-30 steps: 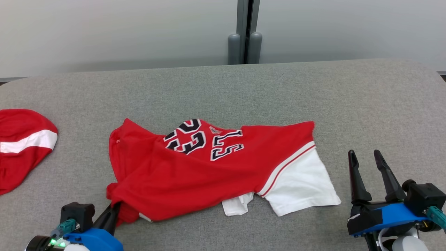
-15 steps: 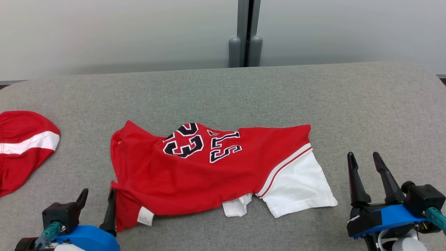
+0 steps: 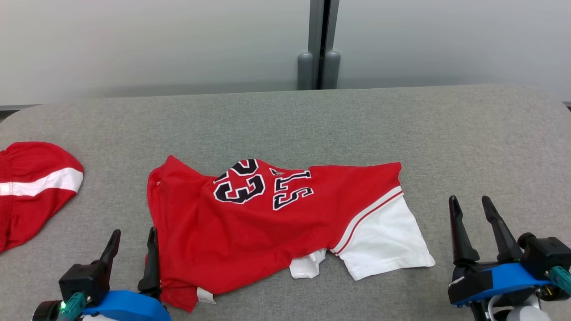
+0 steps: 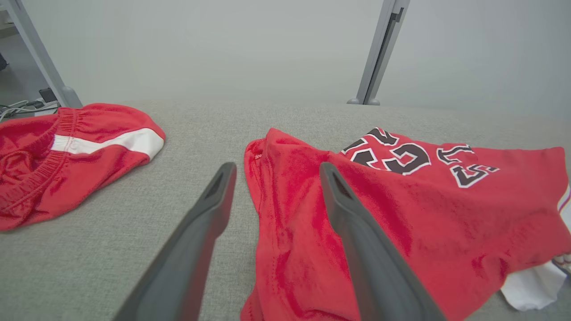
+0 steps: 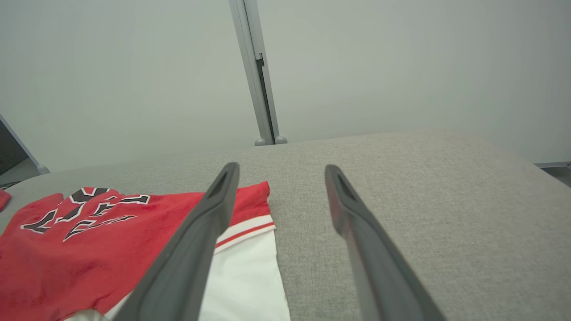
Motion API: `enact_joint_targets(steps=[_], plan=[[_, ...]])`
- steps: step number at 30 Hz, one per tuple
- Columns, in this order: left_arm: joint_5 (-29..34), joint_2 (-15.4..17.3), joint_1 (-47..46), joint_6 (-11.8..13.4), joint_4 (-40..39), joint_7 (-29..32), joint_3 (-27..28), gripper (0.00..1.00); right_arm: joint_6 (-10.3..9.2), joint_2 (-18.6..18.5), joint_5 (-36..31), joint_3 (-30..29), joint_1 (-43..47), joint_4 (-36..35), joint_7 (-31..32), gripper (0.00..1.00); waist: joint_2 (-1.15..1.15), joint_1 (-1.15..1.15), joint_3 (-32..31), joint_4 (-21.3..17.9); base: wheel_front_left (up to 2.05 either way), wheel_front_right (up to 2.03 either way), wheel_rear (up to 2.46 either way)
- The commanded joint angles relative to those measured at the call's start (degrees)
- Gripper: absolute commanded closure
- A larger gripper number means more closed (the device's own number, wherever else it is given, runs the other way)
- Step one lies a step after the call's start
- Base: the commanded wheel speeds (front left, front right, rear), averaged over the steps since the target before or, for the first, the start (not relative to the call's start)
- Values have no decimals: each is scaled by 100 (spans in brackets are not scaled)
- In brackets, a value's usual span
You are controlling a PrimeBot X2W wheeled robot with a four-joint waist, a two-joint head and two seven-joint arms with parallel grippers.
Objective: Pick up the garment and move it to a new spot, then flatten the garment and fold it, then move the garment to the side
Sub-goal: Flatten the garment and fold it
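Note:
The garment (image 3: 250, 232) is a red jersey with black numbers and a white sleeve, lying rumpled on the grey padded table (image 3: 312, 125); it also appears in the left wrist view (image 4: 401, 214) and the right wrist view (image 5: 89, 240). My left gripper (image 3: 134, 236) stands open at the garment's near left edge, its right finger (image 3: 151, 263) beside the red cloth, nothing between the fingers. In its own view the left gripper (image 4: 274, 171) straddles the garment's left hem. My right gripper (image 3: 470, 203) is open and clear of the white sleeve, to its right; the right gripper (image 5: 279, 171) points over bare table.
A second red garment with a white stripe (image 3: 31, 187) lies at the table's left edge, also visible as the striped garment (image 4: 67, 151). A grey post (image 3: 319, 67) stands behind the table against a pale wall. The table's right corner is rounded.
My left gripper opened and let go of the garment's near left corner, which dropped flat onto the table. The head camera shifted slightly. The right gripper stayed put.

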Motion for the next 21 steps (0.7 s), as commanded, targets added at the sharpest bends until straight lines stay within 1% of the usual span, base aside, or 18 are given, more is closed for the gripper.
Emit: enact_joint_targets(steps=[1,4,9,13,21], plan=[[23,-31,51,33,-49,-87,40,0,1,-27,-29,-26,60,-24,8,0,0,0,-3,12,0,0,0],[50,-126,37,-50,-129,-447,16,0,1,-27,-65,-89,77,-78,0,0,0,0,-35,75,0,0,0],[178,-372,-113,-183,-83,-1035,-41,0,1,-27,-115,-91,102,-140,-34,0,0,0,-134,158,0,0,0],[331,-536,-72,-279,107,-1167,-21,0,1,-26,-126,-73,150,-154,15,0,0,0,-248,177,0,0,0],[729,-696,109,-542,493,-1197,-7,0,1,-27,-187,-98,351,-135,139,0,0,0,-545,224,0,0,0]])
